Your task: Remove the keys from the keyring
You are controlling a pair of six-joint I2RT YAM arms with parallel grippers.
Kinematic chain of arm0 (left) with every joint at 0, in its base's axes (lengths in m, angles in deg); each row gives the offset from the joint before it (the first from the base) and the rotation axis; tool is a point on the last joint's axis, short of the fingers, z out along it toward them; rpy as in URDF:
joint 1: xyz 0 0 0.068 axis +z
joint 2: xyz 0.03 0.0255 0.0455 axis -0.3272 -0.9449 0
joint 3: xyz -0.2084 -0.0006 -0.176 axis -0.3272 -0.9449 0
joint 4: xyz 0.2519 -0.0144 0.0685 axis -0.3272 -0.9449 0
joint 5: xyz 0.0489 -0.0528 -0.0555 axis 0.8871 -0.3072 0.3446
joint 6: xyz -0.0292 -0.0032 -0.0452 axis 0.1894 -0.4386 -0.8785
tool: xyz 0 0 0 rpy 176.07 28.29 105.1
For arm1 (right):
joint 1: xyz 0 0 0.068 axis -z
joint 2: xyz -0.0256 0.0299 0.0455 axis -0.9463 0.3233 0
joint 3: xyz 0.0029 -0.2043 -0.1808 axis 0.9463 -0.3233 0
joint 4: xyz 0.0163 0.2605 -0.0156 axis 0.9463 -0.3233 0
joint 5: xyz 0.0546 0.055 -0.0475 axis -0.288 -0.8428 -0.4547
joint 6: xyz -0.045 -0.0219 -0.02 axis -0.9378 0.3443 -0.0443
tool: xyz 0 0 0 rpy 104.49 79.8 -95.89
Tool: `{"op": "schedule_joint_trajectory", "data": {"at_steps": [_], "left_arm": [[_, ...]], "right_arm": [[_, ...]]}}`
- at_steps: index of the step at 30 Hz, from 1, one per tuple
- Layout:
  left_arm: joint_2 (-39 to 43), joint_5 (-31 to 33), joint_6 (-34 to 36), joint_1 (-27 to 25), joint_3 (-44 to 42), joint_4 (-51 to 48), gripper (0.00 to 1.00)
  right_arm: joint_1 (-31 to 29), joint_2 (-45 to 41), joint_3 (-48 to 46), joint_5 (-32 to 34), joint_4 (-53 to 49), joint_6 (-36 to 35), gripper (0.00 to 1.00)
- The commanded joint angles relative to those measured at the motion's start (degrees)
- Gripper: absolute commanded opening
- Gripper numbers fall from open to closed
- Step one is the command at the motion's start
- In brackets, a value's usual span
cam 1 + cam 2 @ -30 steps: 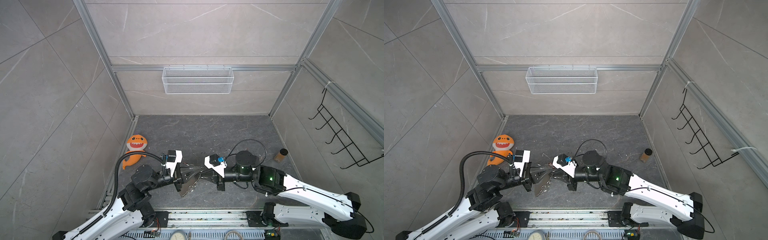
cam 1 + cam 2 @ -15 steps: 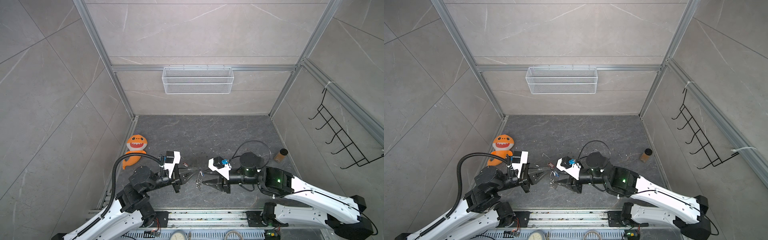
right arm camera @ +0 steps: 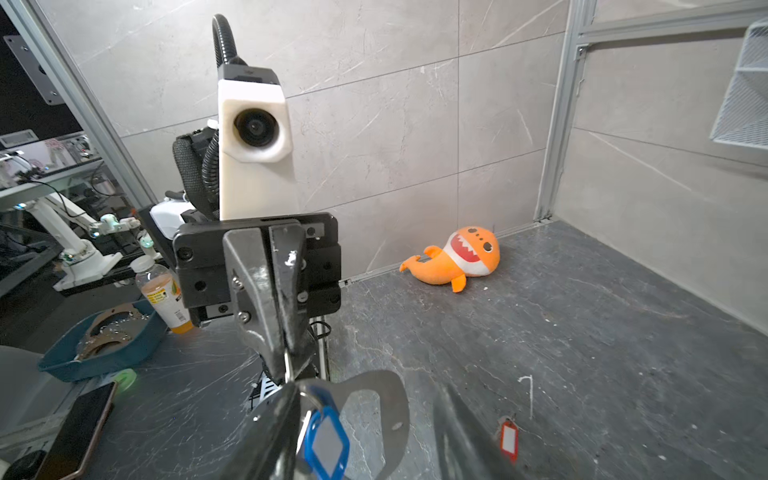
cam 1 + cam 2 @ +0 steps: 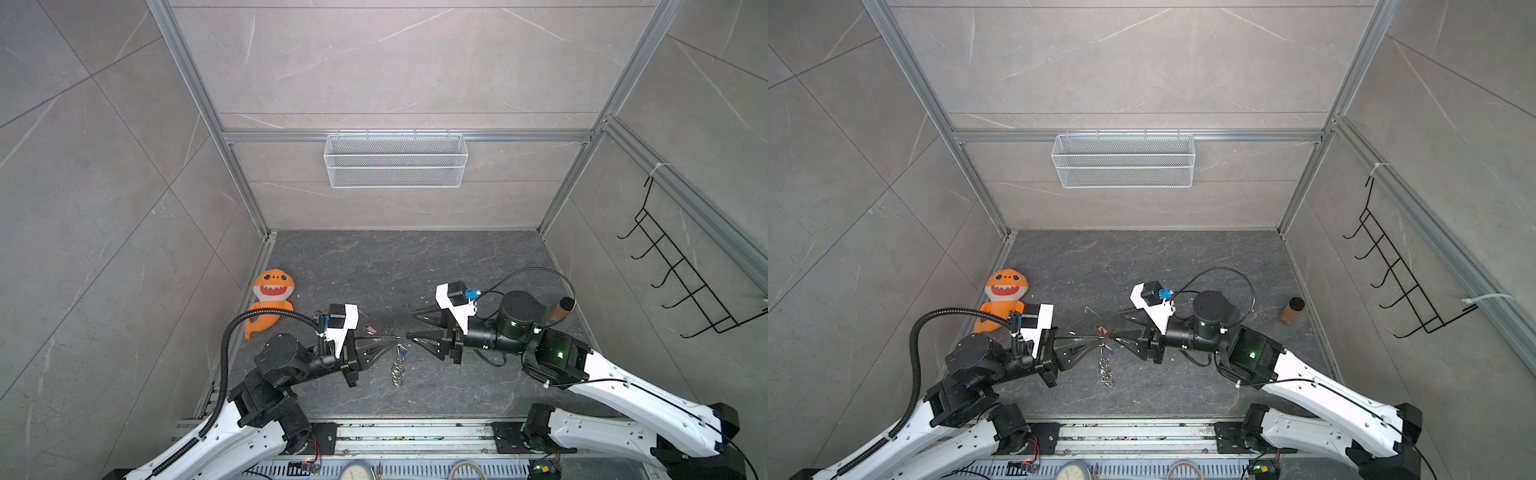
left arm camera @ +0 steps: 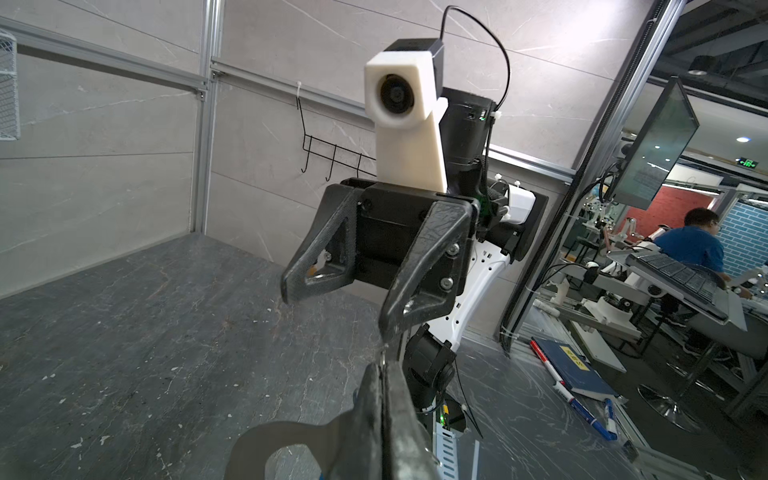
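Because the left gripper pinches the keyring by its top, the chain dangles before the right gripper in a top view. From the left wrist, the right gripper is spread and empty. From the right wrist, the blue key hangs on the ring and the red key lies on the floor.

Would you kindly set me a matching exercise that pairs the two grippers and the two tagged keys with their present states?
Things:
1. left gripper
2. right gripper
3. red-tagged key
4. blue-tagged key

States:
A. lying on the floor
B. open
C. shut on the keyring
D. hanging in the air at the keyring

Pairs: 1-C, 2-B, 3-A, 4-D.
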Motion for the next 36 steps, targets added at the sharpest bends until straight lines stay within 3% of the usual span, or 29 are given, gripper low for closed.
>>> {"op": "schedule_joint_trajectory", "data": {"at_steps": [1, 10, 20, 26, 31, 36], "left_arm": [[0.95, 0.03, 1.45, 0.03, 0.81, 2.07, 0.00], [0.62, 0.47, 1.65, 0.04, 0.70, 2.37, 0.00], [0.07, 0.54, 1.38, 0.04, 0.68, 2.63, 0.00], [-0.67, 0.37, 0.86, 0.03, 0.91, 2.66, 0.00], [-0.23, 1.10, 0.37, 0.02, 2.34, -1.18, 0.00], [1.39, 2.67, 0.42, 0.04, 5.11, -10.22, 0.41]], "right_arm": [[0.22, 0.78, -0.39, -8.37, 4.88, 3.43, 0.53], [0.22, 2.86, -0.27, -12.49, 4.89, 4.06, 0.46], [0.23, 3.23, -0.25, -12.36, 4.03, 3.79, 0.22], [0.22, 2.97, 0.05, -11.38, 2.95, 3.57, 0.00], [0.46, 2.29, 0.82, -9.37, -1.44, 2.67, 0.00], [2.97, 2.03, 3.83, -10.76, -11.60, -0.32, 0.00]]}}
